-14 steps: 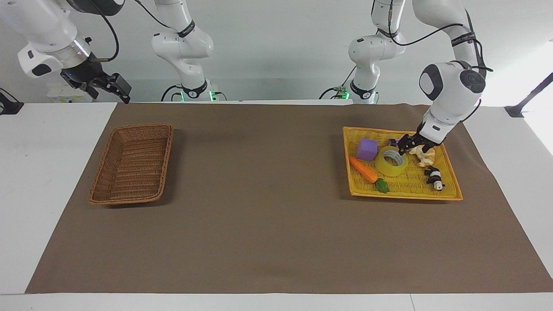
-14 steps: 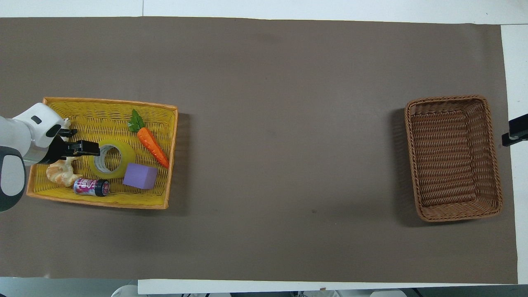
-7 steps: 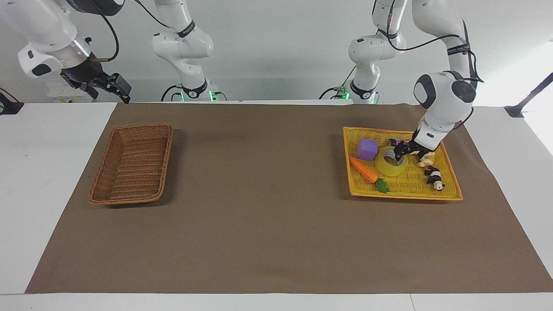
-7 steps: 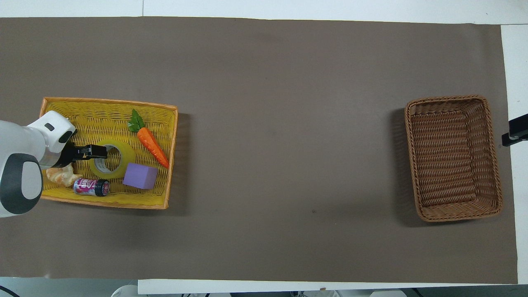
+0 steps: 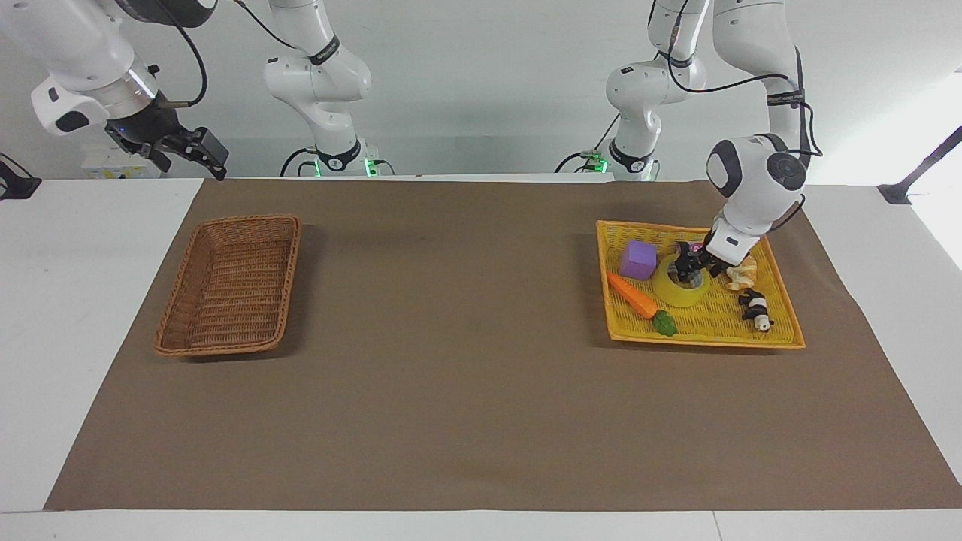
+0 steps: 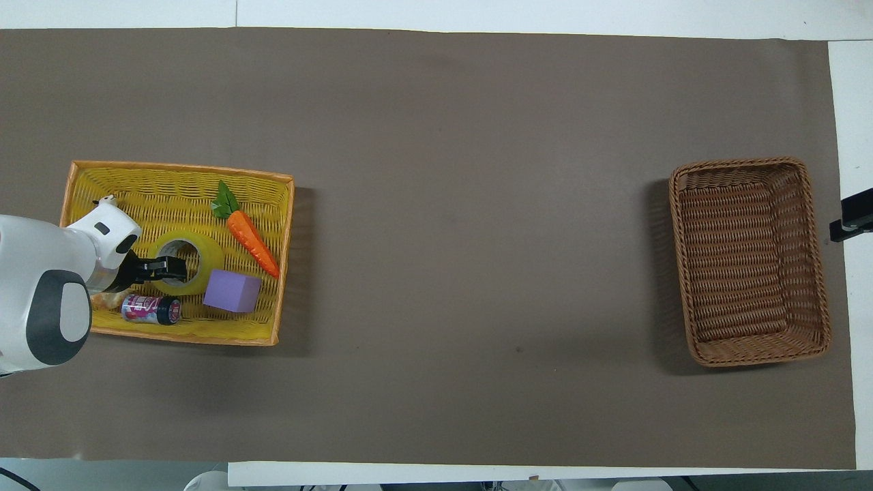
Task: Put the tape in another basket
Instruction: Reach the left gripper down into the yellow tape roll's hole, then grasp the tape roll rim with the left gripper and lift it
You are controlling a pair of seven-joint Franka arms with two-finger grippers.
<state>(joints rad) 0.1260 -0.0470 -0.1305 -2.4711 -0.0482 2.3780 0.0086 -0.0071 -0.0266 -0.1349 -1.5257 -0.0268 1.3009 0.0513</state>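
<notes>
The tape [image 5: 679, 292] [image 6: 208, 254], a yellow roll lying flat, sits in the yellow-orange tray. My left gripper [image 5: 688, 269] [image 6: 168, 269] is down at the roll, at its rim toward the left arm's end and reaching into its core hole. The roll rests on the tray floor. The brown wicker basket [image 5: 244, 219] [image 6: 740, 162] stands at the right arm's end of the table with nothing in it. My right gripper [image 5: 197, 154] [image 6: 850, 221] waits open in the air beside that basket, holding nothing.
The yellow-orange tray [image 5: 699, 342] [image 6: 184, 167] also holds a purple cube [image 5: 637, 259] [image 6: 232, 291], a toy carrot [image 5: 635, 297] [image 6: 252, 235], a small can [image 6: 151, 309], a pale bread-like toy [image 5: 740, 274] and a black-and-white animal figure [image 5: 755, 308]. Brown mat covers the table between the baskets.
My left gripper has moved over the tray from beside the roll onto its rim and lowered into the core hole. The tape has not moved. The right arm stayed still.
</notes>
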